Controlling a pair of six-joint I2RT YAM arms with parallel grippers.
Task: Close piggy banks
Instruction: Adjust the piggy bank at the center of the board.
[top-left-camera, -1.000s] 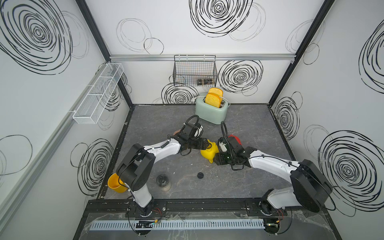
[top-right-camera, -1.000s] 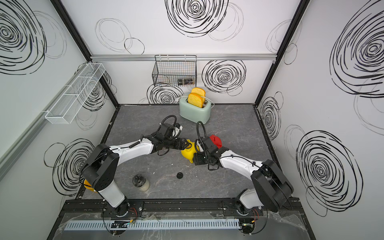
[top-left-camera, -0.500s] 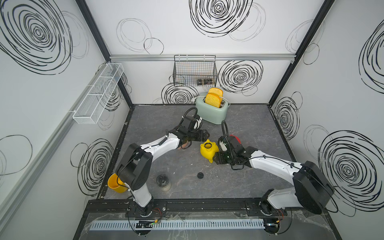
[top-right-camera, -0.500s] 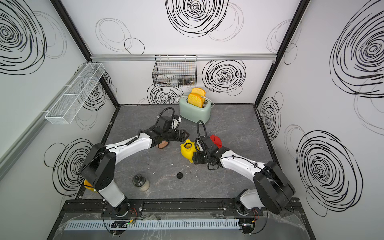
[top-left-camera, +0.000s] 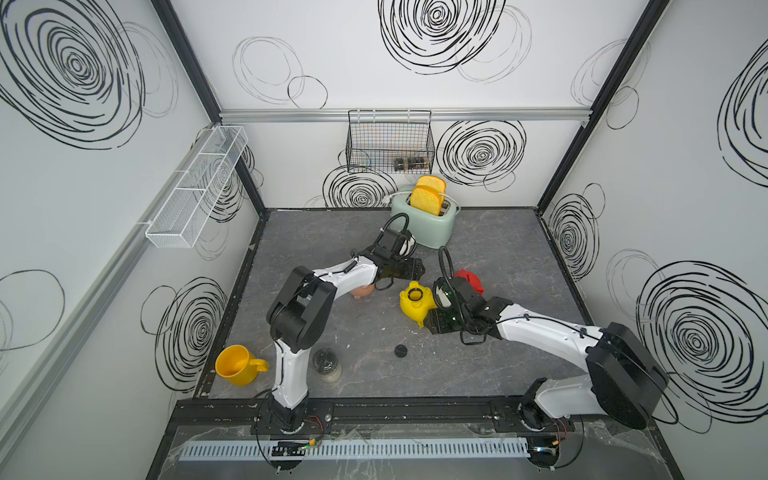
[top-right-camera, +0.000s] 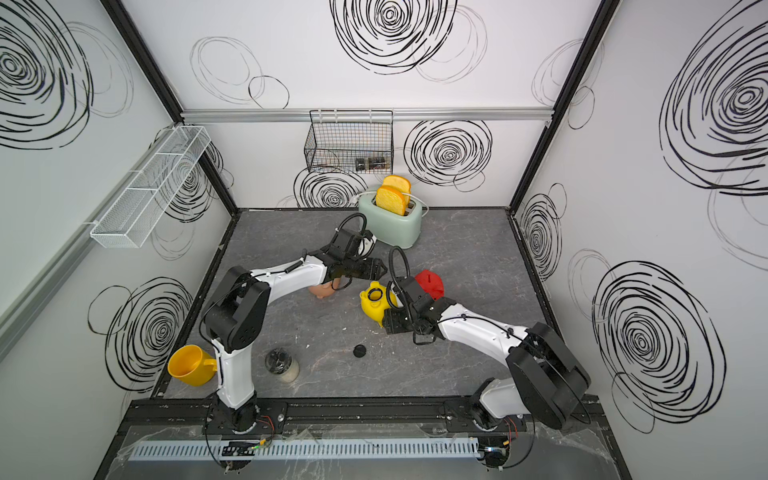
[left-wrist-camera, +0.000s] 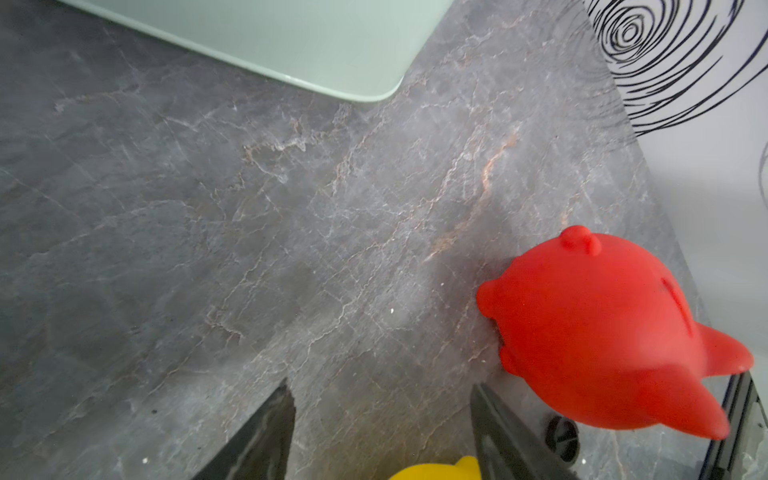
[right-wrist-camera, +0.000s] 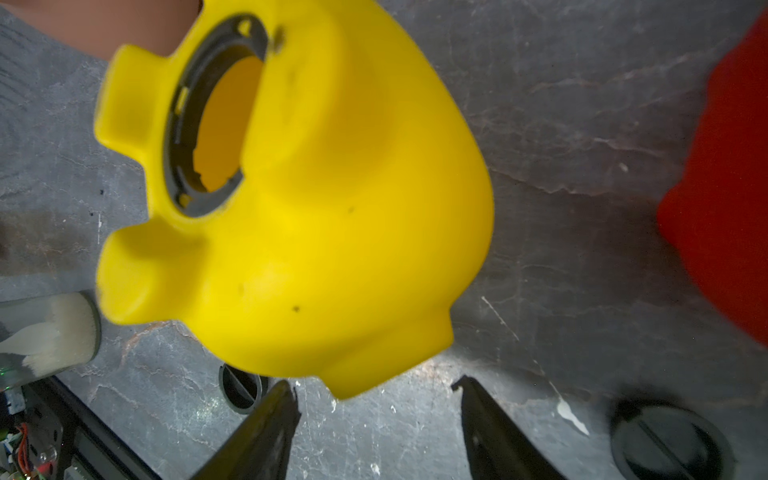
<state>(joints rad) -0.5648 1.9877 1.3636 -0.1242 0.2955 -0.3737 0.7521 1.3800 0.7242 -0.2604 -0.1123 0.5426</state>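
The yellow piggy bank lies on the grey table with its round belly hole open and facing up. My right gripper is open just in front of it, with one yellow nub pointing into the gap and touching neither finger. The red piggy bank stands behind my right wrist. My left arm mostly hides the pale pink piggy bank. My left gripper hangs open and empty over bare table between the toaster and the yellow pig.
A black round cap lies loose in front of the pigs, and another cap sits beside the red pig. The mint-green toaster stands at the back. A jar and a yellow mug stand front left.
My left gripper has drawn back from the yellow pig toward the toaster, and its jaws have narrowed a little. The right arm and the yellow pig have barely moved.
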